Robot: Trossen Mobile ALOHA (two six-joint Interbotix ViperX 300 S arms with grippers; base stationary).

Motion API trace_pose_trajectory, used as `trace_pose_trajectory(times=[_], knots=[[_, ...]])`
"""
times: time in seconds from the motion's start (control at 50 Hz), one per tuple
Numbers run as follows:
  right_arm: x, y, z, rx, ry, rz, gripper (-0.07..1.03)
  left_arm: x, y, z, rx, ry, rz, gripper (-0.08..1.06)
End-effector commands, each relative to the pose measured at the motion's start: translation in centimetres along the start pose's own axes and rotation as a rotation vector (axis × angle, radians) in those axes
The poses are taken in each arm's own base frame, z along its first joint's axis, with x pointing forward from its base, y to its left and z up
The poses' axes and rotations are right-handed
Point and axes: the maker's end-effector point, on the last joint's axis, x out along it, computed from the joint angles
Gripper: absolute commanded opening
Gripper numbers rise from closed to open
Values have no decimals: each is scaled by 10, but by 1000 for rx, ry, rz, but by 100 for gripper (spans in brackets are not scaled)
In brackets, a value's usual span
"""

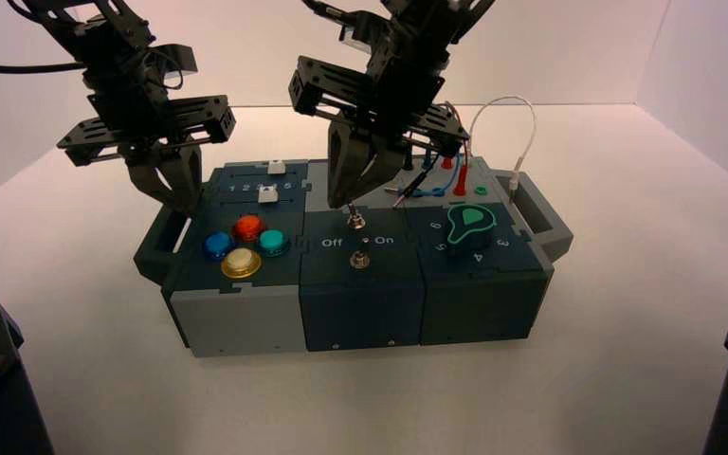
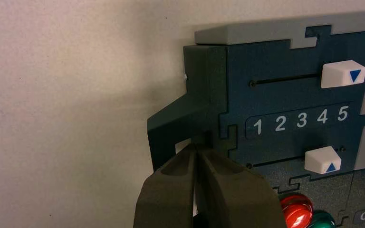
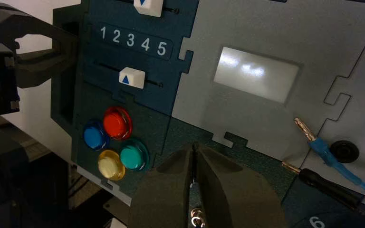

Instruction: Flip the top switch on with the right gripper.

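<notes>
Top switch [image 1: 354, 221] sits half hidden under the closed, empty right pincer [image 1: 350, 203].

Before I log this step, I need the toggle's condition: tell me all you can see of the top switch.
The top switch is a tiny silver metal toggle on a small nut, in the dark middle panel above the Off/On lettering. A second toggle sits nearer the front. The right gripper, jaws closed, hangs with its tip right at the switch; contact and lever position cannot be told.

- White numerals "1 2 3 4 5" on the dark blue slider panel [image 2: 300, 119], between two white slider caps.
- White "Off" and "On" on the dark blue switch panel [image 1: 360, 284].
- White numeral "6" by the teal knob's dark panel [image 3: 316, 222].
</notes>
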Motion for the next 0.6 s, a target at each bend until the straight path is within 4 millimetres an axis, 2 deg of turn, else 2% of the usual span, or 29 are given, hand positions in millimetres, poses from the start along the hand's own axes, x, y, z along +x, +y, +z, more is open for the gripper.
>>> trace_pose_trajectory(times=[0.02,0.3,0.6], knots=[[-13,13,2,-6,-24,34,-2,9,2,1,48,3,14,-3],[-15,15,-1,2,-15,42,-2,9,2,1,48,3,14,-3],[-7,2,-12,17,-3,16,-2,9,2,1,50,3,15,-3]])
